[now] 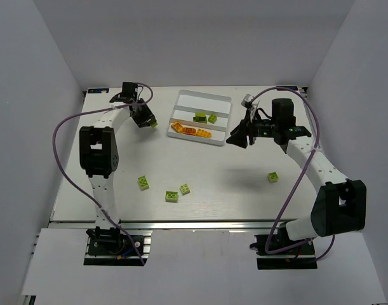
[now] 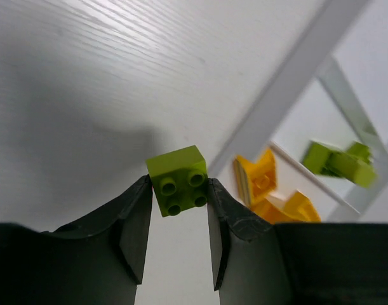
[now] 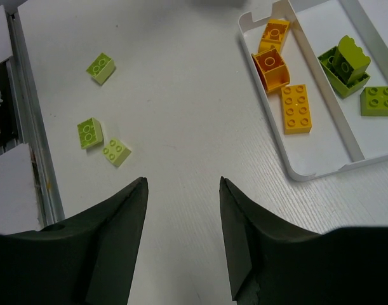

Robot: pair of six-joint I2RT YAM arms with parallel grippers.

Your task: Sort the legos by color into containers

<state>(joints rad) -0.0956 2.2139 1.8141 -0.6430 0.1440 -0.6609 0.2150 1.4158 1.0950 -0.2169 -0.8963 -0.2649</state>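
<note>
My left gripper (image 1: 150,122) is shut on a lime green lego (image 2: 177,180), held above the table just left of the white tray (image 1: 203,96). The tray's near slot holds orange legos (image 1: 190,131), also seen in the right wrist view (image 3: 295,108). The middle slot holds three green legos (image 1: 205,117). Three green legos (image 1: 171,196) lie on the table at front left and one green lego (image 1: 272,177) at right. My right gripper (image 1: 237,140) is open and empty, just right of the tray's near corner, above the table.
White walls enclose the table on three sides. The tray's far slot (image 1: 206,101) shows no bricks. Purple cables loop over both arms. A metal rail (image 1: 181,222) runs along the table's near edge.
</note>
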